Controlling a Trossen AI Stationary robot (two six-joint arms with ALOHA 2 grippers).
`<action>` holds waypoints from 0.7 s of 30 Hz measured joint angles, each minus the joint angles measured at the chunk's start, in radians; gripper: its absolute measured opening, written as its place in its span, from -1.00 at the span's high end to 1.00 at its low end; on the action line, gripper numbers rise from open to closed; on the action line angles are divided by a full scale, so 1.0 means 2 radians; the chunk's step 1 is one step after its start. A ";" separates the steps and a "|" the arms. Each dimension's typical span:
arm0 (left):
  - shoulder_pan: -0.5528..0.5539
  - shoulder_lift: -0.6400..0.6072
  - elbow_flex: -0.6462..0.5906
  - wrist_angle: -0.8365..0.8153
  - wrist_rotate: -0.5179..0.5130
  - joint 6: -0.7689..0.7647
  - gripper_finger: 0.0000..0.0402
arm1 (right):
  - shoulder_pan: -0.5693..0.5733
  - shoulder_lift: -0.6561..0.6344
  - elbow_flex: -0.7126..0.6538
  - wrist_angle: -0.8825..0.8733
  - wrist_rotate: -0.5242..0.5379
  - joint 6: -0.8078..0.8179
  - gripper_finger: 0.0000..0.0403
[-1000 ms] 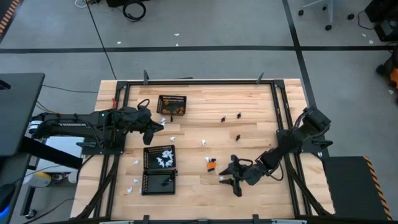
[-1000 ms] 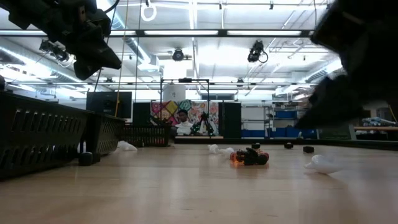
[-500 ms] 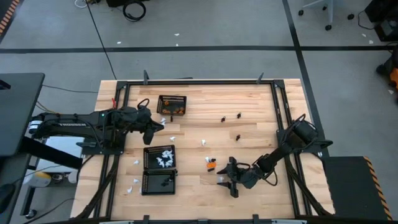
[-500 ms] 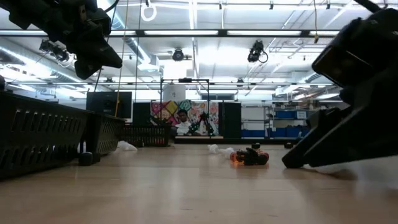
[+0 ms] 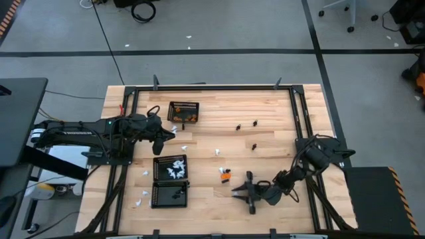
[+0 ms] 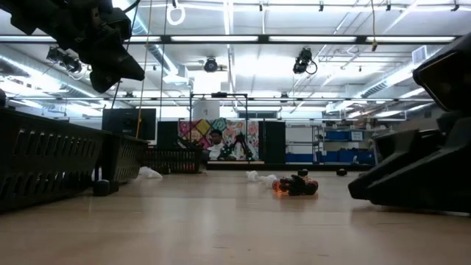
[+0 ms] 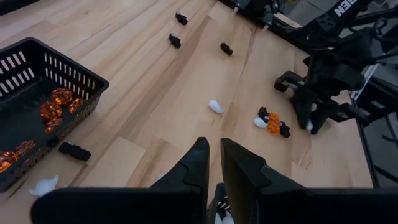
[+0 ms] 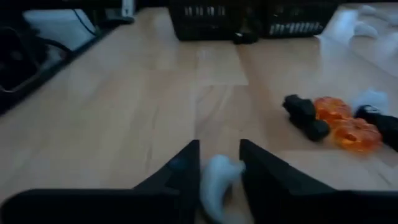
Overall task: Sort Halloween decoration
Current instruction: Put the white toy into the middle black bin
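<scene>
My right gripper (image 8: 219, 177) is down at the table's near edge, fingers pinched on a white piece (image 8: 217, 176), looks gripped, hard to be sure. Just beyond: orange-and-black cluster (image 5: 226, 174), bare wood around it. My left gripper (image 7: 212, 167) hovers by the orange basket (image 5: 184, 111), jaws nearly together, holding nothing. Black pieces (image 5: 246, 124) sit scattered toward the far rail.
</scene>
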 joint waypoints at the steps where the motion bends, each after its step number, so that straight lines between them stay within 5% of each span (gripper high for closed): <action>1: 0.000 0.000 0.000 0.000 0.000 0.004 0.75 | 0.000 0.001 0.000 0.005 -0.002 -0.002 0.50; 5: 0.000 0.000 0.000 0.000 0.000 0.006 0.75 | -0.005 -0.005 0.000 0.005 -0.009 -0.008 0.69; 15: 0.000 0.000 0.000 0.000 0.000 0.006 0.75 | -0.036 -0.004 -0.002 0.045 -0.017 -0.012 0.65; 21: 0.000 0.000 0.000 0.000 0.000 0.006 0.75 | -0.083 -0.019 0.020 0.062 -0.087 -0.011 0.67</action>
